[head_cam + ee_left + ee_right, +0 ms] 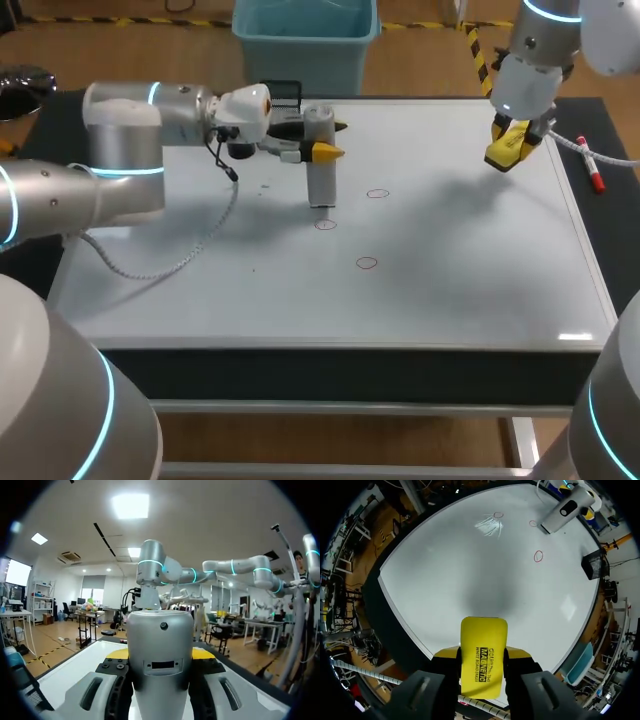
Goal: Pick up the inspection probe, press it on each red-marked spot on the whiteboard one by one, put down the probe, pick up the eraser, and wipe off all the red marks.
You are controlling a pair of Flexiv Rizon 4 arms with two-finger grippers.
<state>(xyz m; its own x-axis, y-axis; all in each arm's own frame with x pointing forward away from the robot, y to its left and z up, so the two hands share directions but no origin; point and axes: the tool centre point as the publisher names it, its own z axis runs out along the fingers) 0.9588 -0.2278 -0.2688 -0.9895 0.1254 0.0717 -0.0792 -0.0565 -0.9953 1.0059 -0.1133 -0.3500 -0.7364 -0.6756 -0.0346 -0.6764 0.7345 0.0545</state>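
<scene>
- Currently largest: whiteboard point(450, 290), white, lying flat, marked with three small red rings.
- Left gripper point(330, 139): comes in from the left over the far middle part of the board. Its jaws are clamped on the inspection probe from two sides, with the yellow tips flanking the probe's upper body.
- Inspection probe point(320, 170): silver cylinder, held upright. Its lower end is at the board just on the far side of the middle ring; whether it touches cannot be told.
- Right gripper point(512, 148): hangs above the far-right corner of the board, well apart from the rings. Its jaws are closed on the eraser.
- Eraser point(482, 657): yellow block, sticking out ahead of the right gripper's fingers.
- Marker pen point(592, 170): red and white, lying just off the board's right edge.
- Rings: far ring point(377, 193), middle ring point(326, 224), near ring point(366, 263); none is wiped.
- Handling note, as a judgement: the step in hand is probing.
  - Centre the tip over a ring before lowering.
  - Keep the cylinder vertical and press straight down, lightly.
  - Lift clear before moving on, since sliding could smear the ink.
</scene>
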